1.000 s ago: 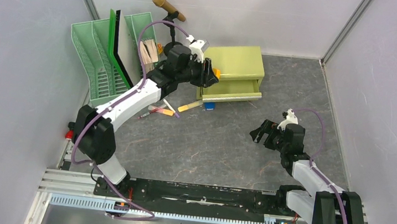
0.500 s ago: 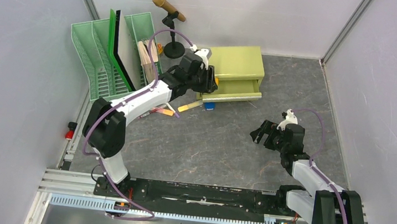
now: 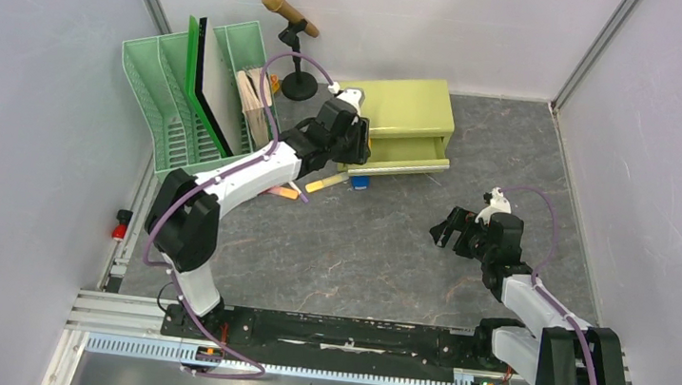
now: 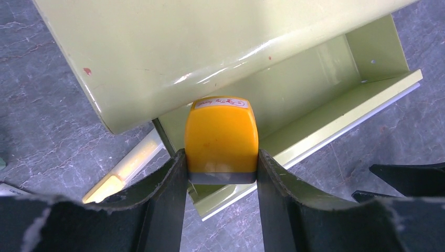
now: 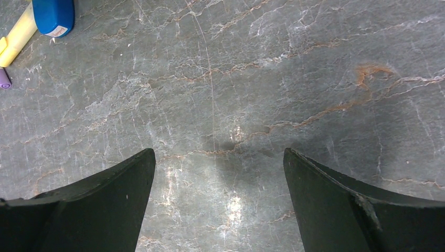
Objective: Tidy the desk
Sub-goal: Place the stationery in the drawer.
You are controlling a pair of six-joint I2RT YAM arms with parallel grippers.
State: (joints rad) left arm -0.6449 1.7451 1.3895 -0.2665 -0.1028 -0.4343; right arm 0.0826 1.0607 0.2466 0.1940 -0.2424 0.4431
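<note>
- Since a second ago, the left gripper is lowered and turned at the yellow-green cabinet's open drawer (image 4: 294, 105); the right arm (image 3: 511, 268) is left unmoved.
- Left jaws are clamped on a yellow block (image 4: 221, 139); it is held at the drawer's left end; contact with the drawer cannot be told.
- Right jaws are spread wide, nothing between them, above the bare desk (image 5: 236, 79).
- The desk is spread beneath both arms, enclosed by pale walls; a blue object (image 5: 52, 16) is left before the cabinet.

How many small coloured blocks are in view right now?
2. A yellow block is clamped in the left gripper over the open drawer; a blue block lies on the desk in front of the cabinet. The left arm may hide others.
</note>
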